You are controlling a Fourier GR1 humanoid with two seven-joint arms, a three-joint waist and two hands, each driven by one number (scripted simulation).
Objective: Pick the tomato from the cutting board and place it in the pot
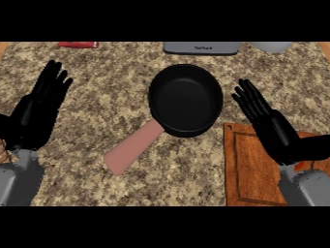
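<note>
A black pan point(186, 99) sits in the middle of the speckled stone surface point(110, 72). It is round and dark inside, and nothing can be seen lying in it. Its pink handle point(133, 148) sticks out toward the lower left.

To the right of the pan lies a brown wooden cutting board point(247, 169). The board's top left corner is just beside the pan's rim. A small red part of the tomato shows on the board, beside the right hand's wrist. The right robot hand and its arm cover some of the board, and hide the rest of the tomato. I can see only a bit of the tomato.

The right robot hand point(271, 128) is above the cutting board. Its fingers are straight and spread wide, pointing up and a bit left. Its thumb sticks out to the right. It holds nothing.

The left robot hand point(37, 112) is at the left side of the surface, well apart from the pan. Its fingers are straight and wide too, pointing up. It holds nothing.

At the far edge of the surface there is a grey box-like thing point(201, 48), a red thing point(78, 44) to the left, and a pale rounded thing point(272, 46) to the right. Only small parts of them show.
</note>
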